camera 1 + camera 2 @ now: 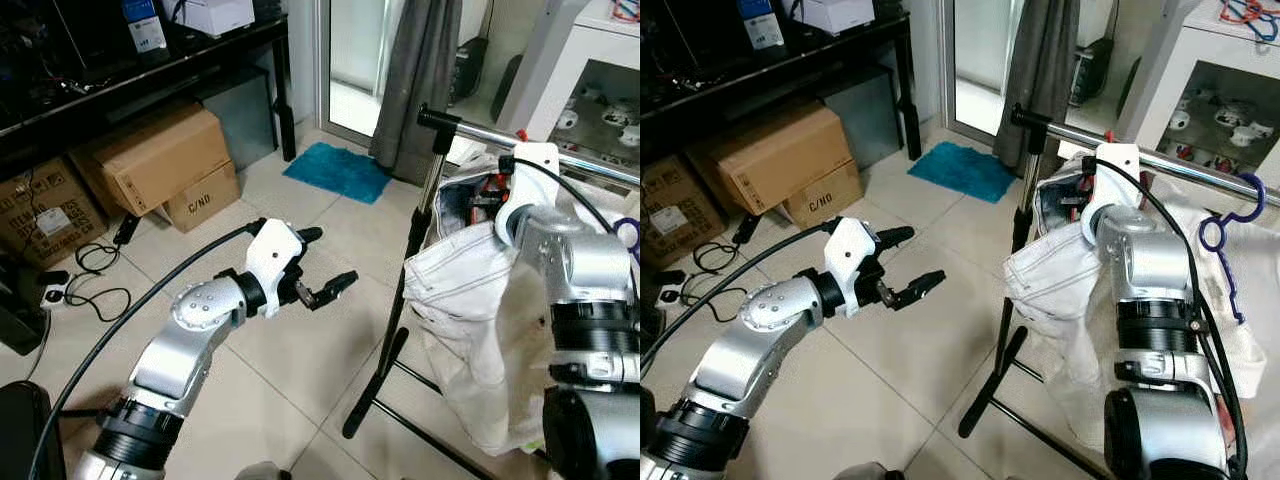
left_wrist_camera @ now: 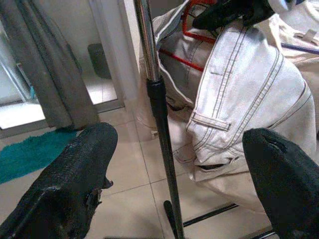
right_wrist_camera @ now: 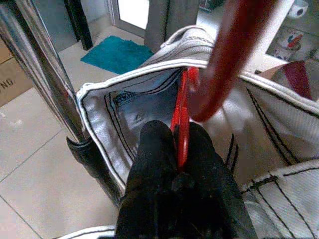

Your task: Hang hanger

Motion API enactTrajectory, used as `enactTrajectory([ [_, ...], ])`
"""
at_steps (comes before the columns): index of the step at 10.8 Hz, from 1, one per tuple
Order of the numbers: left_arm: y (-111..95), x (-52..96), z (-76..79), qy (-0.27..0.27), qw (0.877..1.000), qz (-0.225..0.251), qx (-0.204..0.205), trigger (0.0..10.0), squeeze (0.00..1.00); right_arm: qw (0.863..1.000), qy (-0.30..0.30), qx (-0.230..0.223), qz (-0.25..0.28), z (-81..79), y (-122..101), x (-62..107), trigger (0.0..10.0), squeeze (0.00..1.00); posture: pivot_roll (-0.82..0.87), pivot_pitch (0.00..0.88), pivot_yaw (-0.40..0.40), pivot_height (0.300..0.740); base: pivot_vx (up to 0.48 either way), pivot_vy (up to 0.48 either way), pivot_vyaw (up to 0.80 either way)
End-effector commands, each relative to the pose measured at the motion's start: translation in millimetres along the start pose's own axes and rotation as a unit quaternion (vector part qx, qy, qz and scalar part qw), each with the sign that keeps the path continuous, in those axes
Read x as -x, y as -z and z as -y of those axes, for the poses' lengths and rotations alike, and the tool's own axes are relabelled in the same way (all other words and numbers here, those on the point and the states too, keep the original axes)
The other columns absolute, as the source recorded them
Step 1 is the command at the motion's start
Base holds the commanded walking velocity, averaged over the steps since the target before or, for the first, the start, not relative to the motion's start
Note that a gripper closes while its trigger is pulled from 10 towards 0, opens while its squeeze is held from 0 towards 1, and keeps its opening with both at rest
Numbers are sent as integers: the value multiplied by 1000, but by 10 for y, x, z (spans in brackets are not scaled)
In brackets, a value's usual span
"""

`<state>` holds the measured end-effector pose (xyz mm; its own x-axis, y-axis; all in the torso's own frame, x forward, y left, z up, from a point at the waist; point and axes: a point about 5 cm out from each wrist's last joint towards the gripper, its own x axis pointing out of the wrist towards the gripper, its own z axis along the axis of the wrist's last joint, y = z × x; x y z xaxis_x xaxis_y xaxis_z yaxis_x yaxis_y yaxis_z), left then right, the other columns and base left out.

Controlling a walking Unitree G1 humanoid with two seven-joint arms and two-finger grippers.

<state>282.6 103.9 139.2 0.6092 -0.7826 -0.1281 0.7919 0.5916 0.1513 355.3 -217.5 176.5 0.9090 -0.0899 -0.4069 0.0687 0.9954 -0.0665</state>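
Note:
My right gripper [image 3: 179,137] is shut on the lower part of a red hanger [image 3: 182,112], whose hook [image 3: 224,59] curves up in front of it. A white denim garment [image 1: 460,290] hangs on this hanger and drapes beside the rack's upright post [image 1: 420,240]. The chrome rail [image 1: 1160,160] runs just behind my right wrist [image 1: 1110,175]. I cannot tell whether the hook touches the rail. My left gripper [image 1: 332,258] is open over the floor, left of the post, holding nothing. The post and garment lie ahead of its fingers [image 2: 75,184].
A blue hanger [image 1: 1230,250] hangs on the rail further right. The rack's black feet [image 1: 375,385] spread over the tiled floor. Cardboard boxes [image 1: 150,155] sit under a black table [image 1: 150,70] at left, near cables [image 1: 90,270]. A teal mat [image 1: 338,170], a grey curtain [image 1: 420,70] and a white cabinet [image 1: 1200,90] stand behind.

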Motion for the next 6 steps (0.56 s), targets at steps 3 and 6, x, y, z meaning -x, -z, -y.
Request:
enactTrajectory([
  [3,-20,17,-19,-11,1000,5,-11,10000,0,998,-24,1,54,-23,-128,162,0,0,-9,0,75,740,0,0,0],
  [6,-31,8,-54,-31,999,7,-9,10000,0,991,-24,-11,131,39,-311,386,0,0,-13,0,77,740,0,0,0],
])
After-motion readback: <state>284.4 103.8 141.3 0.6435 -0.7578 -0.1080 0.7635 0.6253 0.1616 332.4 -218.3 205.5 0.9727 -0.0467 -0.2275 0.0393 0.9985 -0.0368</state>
